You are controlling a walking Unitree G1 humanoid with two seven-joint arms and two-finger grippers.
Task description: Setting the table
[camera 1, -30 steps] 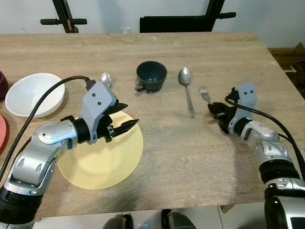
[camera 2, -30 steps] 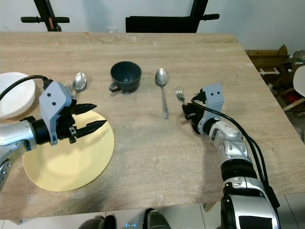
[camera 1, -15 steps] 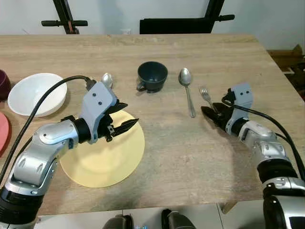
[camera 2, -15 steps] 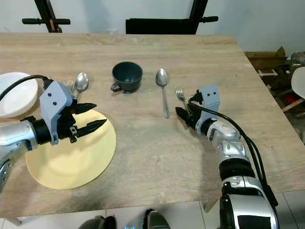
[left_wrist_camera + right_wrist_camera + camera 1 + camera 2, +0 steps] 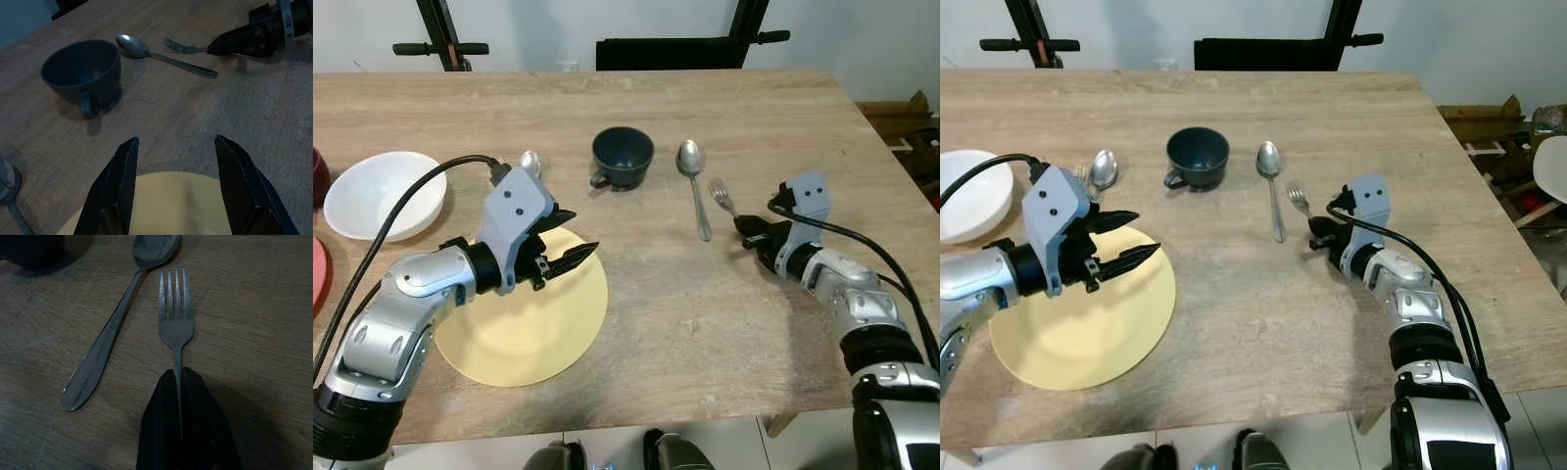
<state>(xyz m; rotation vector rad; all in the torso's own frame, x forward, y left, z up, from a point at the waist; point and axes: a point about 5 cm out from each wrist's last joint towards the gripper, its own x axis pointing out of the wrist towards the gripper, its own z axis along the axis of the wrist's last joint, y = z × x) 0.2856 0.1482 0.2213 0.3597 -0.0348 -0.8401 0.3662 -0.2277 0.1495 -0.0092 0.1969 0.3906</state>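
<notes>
Wooden table (pale), plate, cup, spoon

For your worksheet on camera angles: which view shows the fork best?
The right wrist view: the fork is close up, its tines distinct and its handle pinched in the right gripper. The eye views show it small, beside the spoon; the left wrist view shows it far off.

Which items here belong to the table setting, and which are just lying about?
Job:
fork, pinched in the right end effector
spoon
dark cup
yellow plate under the open left end effector

Lying about:
white bowl
second spoon
</notes>
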